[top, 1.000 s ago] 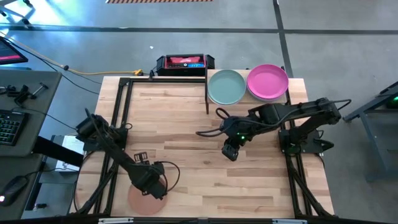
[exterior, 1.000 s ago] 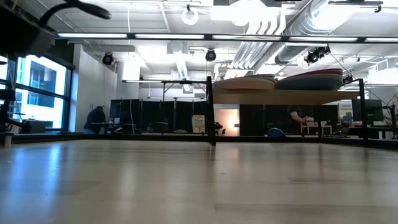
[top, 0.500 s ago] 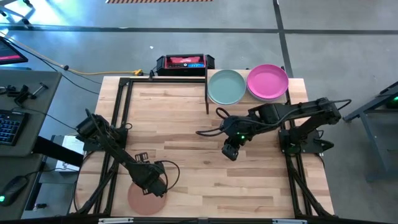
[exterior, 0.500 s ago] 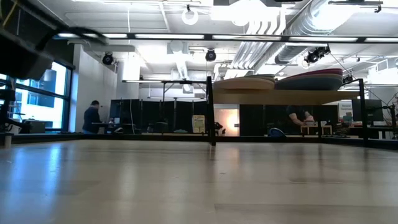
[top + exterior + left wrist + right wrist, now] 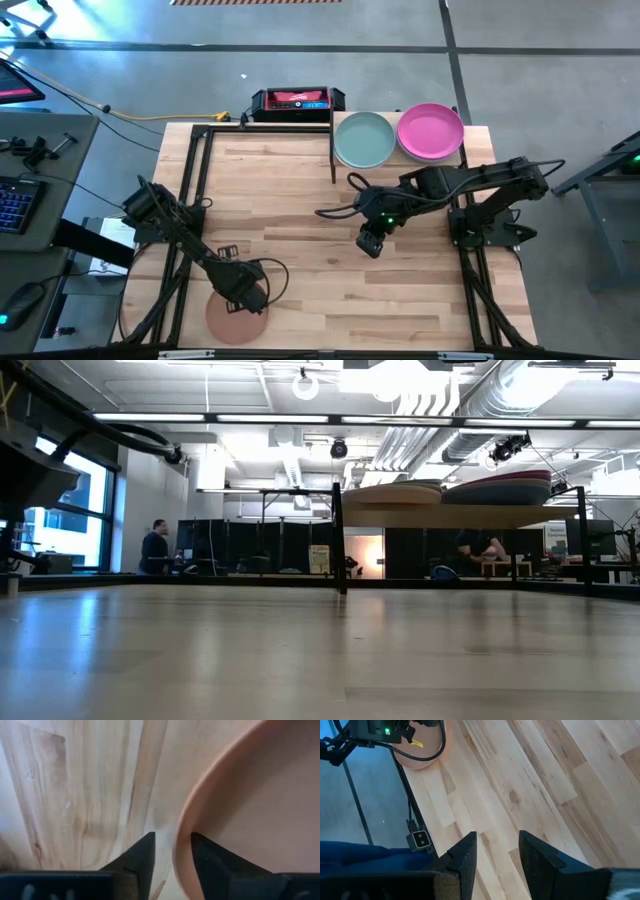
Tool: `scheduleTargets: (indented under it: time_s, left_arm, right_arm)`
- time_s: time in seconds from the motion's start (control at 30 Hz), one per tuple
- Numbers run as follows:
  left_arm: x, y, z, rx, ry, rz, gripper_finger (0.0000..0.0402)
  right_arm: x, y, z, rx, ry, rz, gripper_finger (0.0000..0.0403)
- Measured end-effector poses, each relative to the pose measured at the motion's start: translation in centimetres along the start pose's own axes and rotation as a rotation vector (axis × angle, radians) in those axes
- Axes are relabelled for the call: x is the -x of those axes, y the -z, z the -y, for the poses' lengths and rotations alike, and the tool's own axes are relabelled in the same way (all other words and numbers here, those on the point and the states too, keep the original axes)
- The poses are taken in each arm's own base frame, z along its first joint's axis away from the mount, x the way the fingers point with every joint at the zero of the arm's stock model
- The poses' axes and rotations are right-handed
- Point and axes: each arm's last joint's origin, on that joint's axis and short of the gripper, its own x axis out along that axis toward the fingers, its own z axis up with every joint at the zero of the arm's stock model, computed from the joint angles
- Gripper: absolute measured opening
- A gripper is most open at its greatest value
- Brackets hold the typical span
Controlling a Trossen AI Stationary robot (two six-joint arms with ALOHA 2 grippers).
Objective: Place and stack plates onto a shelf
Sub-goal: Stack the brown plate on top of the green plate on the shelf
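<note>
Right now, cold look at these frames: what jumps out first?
The pink plate and the pale green plate sit side by side on the shelf at the table's far edge. Near the front left edge, the left claw straddles the rim of a peach plate, one finger inside and one outside. The right claw hangs open over bare wood near the table's middle.

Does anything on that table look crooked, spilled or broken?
Nothing stands out. The teal green plate and the magenta plate sit side by side on the shelf. The peach plate lies flat at the table's near edge, its rim between the left gripper fingers. The right gripper hangs open mid-table.
</note>
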Motion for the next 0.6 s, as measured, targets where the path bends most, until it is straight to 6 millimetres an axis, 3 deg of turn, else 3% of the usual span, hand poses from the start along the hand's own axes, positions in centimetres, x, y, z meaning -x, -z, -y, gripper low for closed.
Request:
scheduleTargets:
  time_s: [0.27, 0.6]
  left_arm:
    - [0.05, 0.04, 0.02, -0.037, 0.017, -0.020, 0.0012]
    - [0.28, -0.13, 0.06, -0.044, 0.025, -0.026, 0.0005]
  right_arm:
    - [0.00, -0.02, 0.02, 0.000, 0.006, 0.006, 0.0126]
    - [0.00, -0.02, 0.02, 0.000, 0.008, 0.008, 0.0126]
